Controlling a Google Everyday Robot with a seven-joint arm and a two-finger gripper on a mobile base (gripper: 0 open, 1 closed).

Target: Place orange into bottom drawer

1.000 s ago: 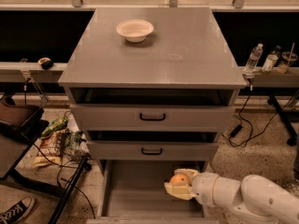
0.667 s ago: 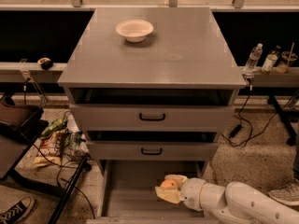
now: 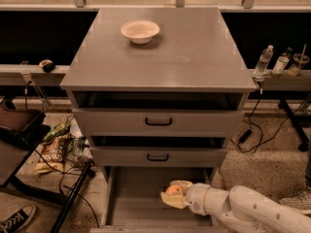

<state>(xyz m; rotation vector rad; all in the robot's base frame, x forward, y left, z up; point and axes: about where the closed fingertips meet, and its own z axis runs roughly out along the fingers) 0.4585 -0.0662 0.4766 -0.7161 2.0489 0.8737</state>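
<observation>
Orange (image 3: 175, 190): pinched between the two fingers of the gripper (image 3: 173, 193), over the right part of the open bottom drawer (image 3: 136, 200), below the front edge of the cabinet top (image 3: 194, 57). Bowl (image 3: 140, 31): white, on that top near its back edge, left of centre.

The white arm (image 3: 252, 208) reached in from the lower right. Its gripper (image 3: 171, 194) hung over the floor of the open bottom drawer (image 3: 133, 203), fingers clasped around the orange (image 3: 174, 190). The two upper drawers (image 3: 194, 123) with black handles sat directly above. A white bowl (image 3: 140, 31) stood on the grey cabinet top (image 3: 194, 52), near its back edge.
</observation>
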